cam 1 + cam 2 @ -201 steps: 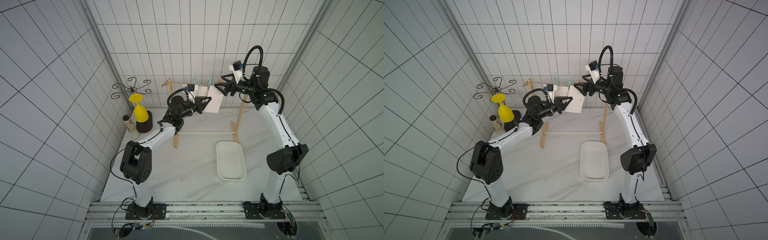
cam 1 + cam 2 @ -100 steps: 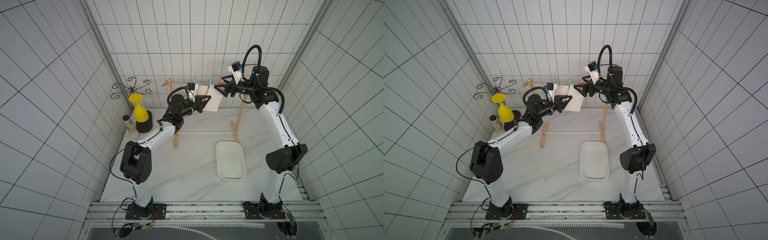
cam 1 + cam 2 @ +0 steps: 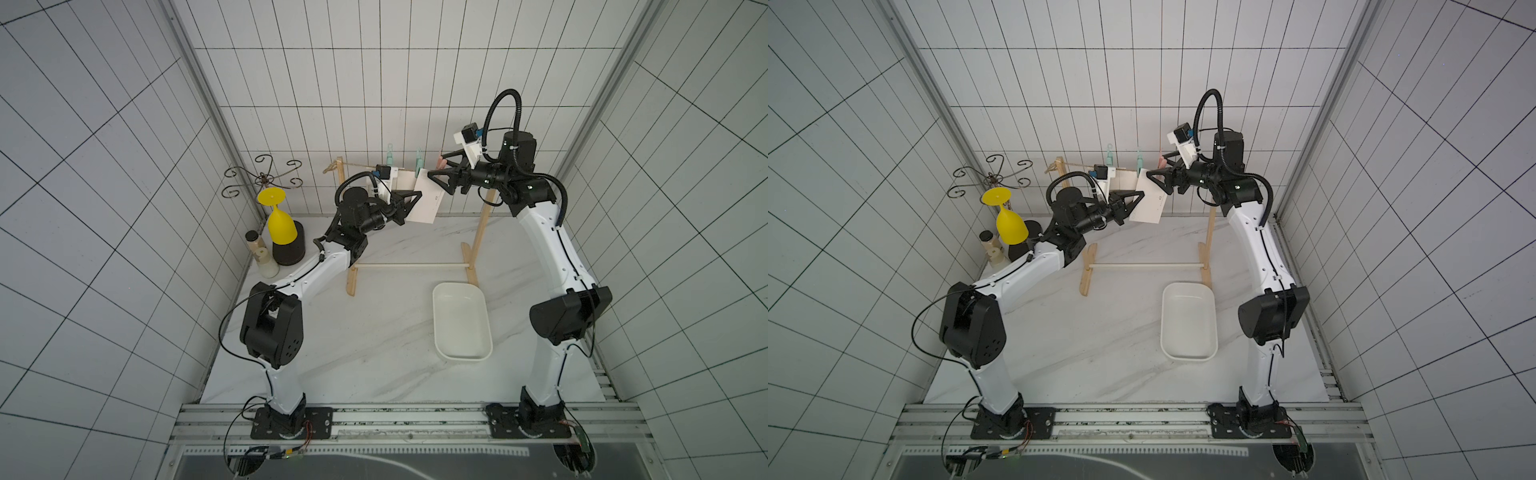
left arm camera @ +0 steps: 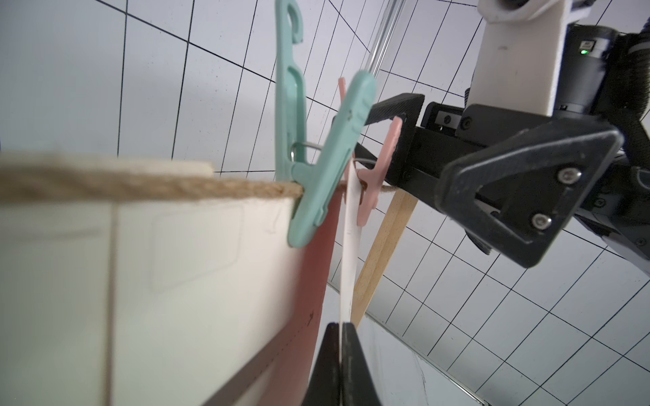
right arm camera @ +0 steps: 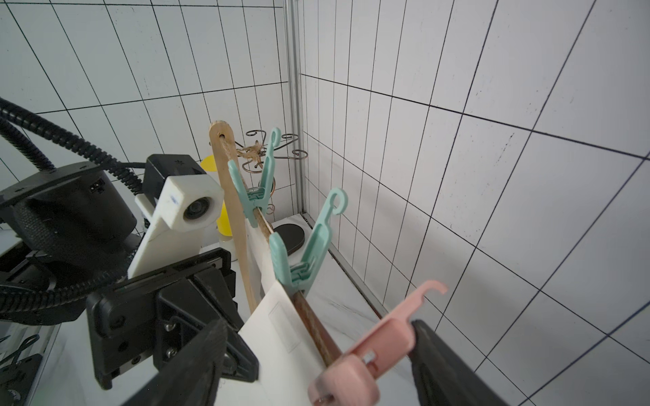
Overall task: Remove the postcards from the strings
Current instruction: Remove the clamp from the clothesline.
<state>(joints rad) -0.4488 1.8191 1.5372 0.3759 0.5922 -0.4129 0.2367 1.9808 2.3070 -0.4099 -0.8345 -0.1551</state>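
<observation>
Status: 0 postcards (image 4: 140, 281) off; all hang pegged on string (image 4: 140, 184) at surface (image 3: 374, 353) 12 o'clock, tray (image 3: 435, 320) at 3 o'clock empty; my L pincer (image 4: 339, 328) clamps left edge of end card (image 3: 424, 201), R pincer (image 5: 318, 323) apart astride pink peg (image 5: 369, 348).

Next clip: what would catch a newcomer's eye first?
Both arms reach up to the jute rope at the back of the table. The left tool is shut on the left edge of a white postcard, while the right tool stands open around the pink clothes peg pinning it.

nearest postcard (image 4: 140, 281) blurred and cropped, pink peg (image 5: 365, 358) cut by frame edge
</observation>
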